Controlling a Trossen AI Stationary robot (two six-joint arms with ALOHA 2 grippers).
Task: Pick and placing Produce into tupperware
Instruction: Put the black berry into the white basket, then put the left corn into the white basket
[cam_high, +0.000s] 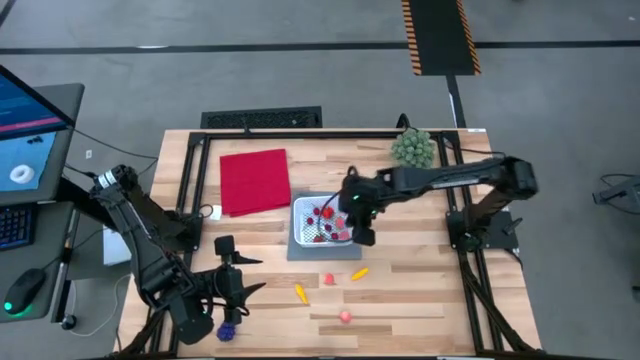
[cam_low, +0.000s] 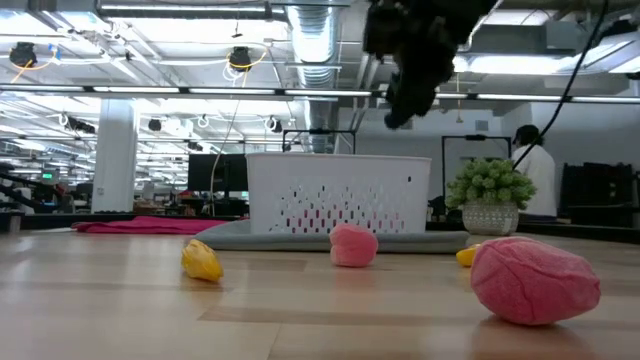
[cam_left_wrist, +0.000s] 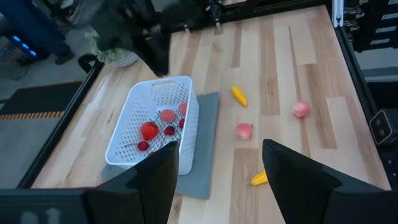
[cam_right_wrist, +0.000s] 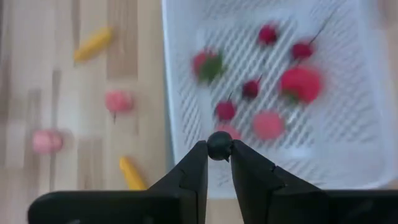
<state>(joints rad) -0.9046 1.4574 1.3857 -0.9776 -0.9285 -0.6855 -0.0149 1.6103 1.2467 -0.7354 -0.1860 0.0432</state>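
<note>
At the counter's (cam_high: 420, 300) near edge the left pincer (cam_high: 243, 276) waited with fingers spread, beside the purple grapes (cam_high: 229, 329). Past loose produce, the right pincer (cam_right_wrist: 219, 163) pinched a small dark berry (cam_right_wrist: 219, 145) above the white tupperware (cam_high: 303, 238), which held red pieces.

Table (cam_high: 420, 300): light wooden planks, black frame.
Cloth (cam_high: 254, 181): red, flat.
Mat (cam_high: 300, 252): grey, under the white tupperware (cam_high: 299, 226).
Plant (cam_high: 412, 148): green, spiky, far corner.
Loose produce: two yellow-orange pieces (cam_high: 300, 292) (cam_high: 359, 272), two pink pieces (cam_high: 328, 279) (cam_high: 344, 316), purple grape bunch (cam_high: 229, 329).
</note>
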